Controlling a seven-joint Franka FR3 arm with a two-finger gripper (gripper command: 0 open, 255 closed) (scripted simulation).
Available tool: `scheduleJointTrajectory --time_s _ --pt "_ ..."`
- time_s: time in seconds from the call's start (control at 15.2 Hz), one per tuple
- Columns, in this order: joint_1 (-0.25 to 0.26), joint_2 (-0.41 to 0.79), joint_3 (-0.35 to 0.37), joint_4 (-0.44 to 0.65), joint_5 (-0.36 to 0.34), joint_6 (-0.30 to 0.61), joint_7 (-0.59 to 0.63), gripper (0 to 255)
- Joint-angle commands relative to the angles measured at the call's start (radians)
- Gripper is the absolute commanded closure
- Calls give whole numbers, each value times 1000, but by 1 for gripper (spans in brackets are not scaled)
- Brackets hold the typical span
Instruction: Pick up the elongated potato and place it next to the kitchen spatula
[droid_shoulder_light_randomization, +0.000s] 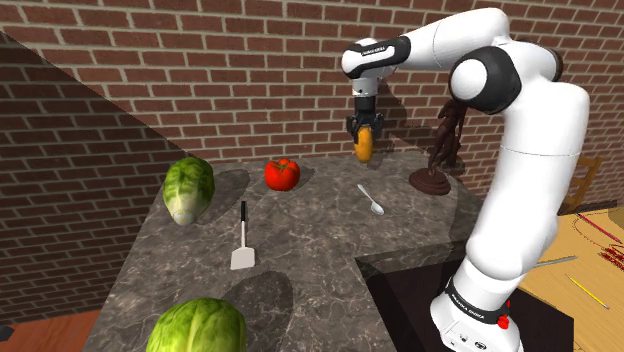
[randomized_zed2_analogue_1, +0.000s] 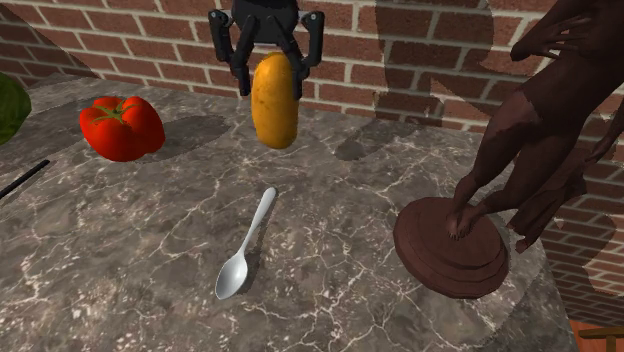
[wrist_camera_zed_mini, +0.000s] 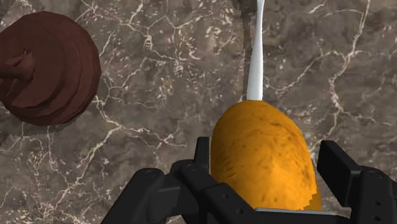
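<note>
An elongated orange-yellow potato (droid_shoulder_light_randomization: 365, 147) (randomized_zed2_analogue_1: 274, 112) (wrist_camera_zed_mini: 262, 145) hangs upright in the air above the dark marble counter (droid_shoulder_light_randomization: 300, 250), near the brick wall. My black gripper (droid_shoulder_light_randomization: 365, 135) (randomized_zed2_analogue_1: 270, 80) (wrist_camera_zed_mini: 267, 175) is shut on its upper part, one finger on each side. The spatula (droid_shoulder_light_randomization: 243, 241), with a black handle and a pale blade, lies flat toward the shoulder view's left, well away from the gripper. The tip of its handle (randomized_zed2_analogue_1: 22, 178) shows at the second exterior view's left edge.
A white spoon (droid_shoulder_light_randomization: 371, 200) (randomized_zed2_analogue_1: 245, 248) (wrist_camera_zed_mini: 256, 60) lies on the counter below the potato. A red tomato (droid_shoulder_light_randomization: 282, 173) (randomized_zed2_analogue_1: 122, 128) sits near the wall. A brown statue (droid_shoulder_light_randomization: 437, 150) (randomized_zed2_analogue_1: 500, 190) (wrist_camera_zed_mini: 48, 70) stands well away from it. One green cabbage lies beyond the spatula, another in the shoulder view's foreground.
</note>
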Motion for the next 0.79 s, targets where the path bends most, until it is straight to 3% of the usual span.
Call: scheduleJointTrajectory --time_s 0.0,0.73 --pt "32 -56 18 -76 -1 22 49 255" --pt "168 -207 134 -266 40 75 293 255"
